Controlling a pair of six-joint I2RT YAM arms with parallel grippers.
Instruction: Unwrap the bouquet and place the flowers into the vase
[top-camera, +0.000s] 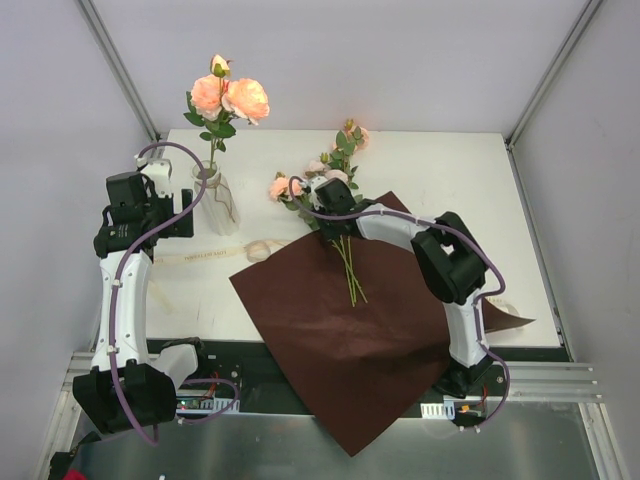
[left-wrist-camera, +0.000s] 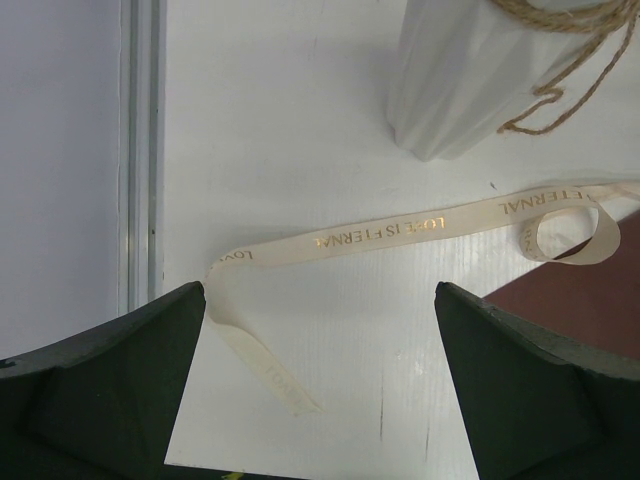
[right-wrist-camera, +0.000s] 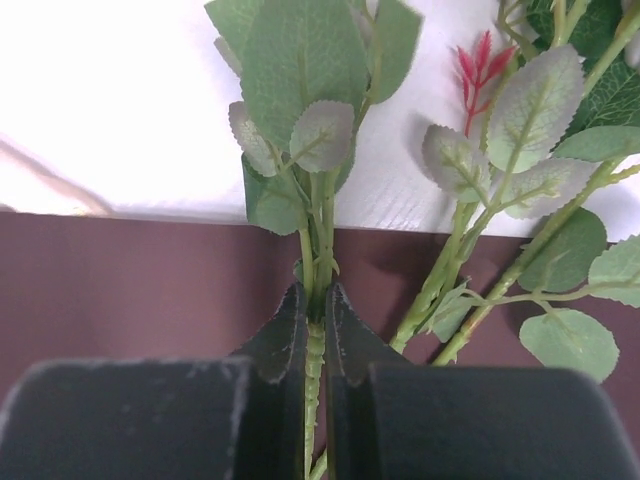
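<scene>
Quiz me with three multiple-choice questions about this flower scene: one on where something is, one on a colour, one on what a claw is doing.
1. Where is the cream ribbon?
A) loose on the table beside the vase
B) inside the vase
C) hanging off the table's edge

2. What colour is the wrapping paper?
A) blue
B) yellow
C) dark red

3. What is the right gripper doing?
A) standing wide open
B) shut on a green stem
C) shut on the ribbon

Answers:
1 A: the ribbon lies untied on the white tabletop next to the vase.
2 C: the unfolded sheet is maroon.
3 B: the right wrist view shows its fingers pinching the stem.
</scene>
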